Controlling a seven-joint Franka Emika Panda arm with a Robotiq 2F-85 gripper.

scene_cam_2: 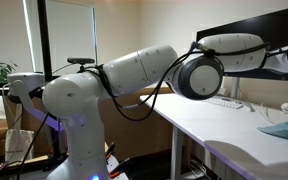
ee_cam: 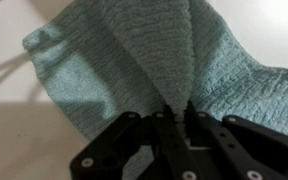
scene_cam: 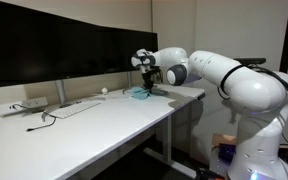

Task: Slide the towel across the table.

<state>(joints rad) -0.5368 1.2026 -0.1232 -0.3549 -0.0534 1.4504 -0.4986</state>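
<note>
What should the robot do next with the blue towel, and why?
Probably pull it sideways along the table, staying low. In the wrist view the gripper is shut on a pinched-up fold of the towel, whose rest lies flat on the table, so the grip looks ready for sliding.

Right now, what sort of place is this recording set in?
Probably an office or lab: wide monitors stand on a white desk with a keyboard and power strip. The tool pinches a towel there.
</note>
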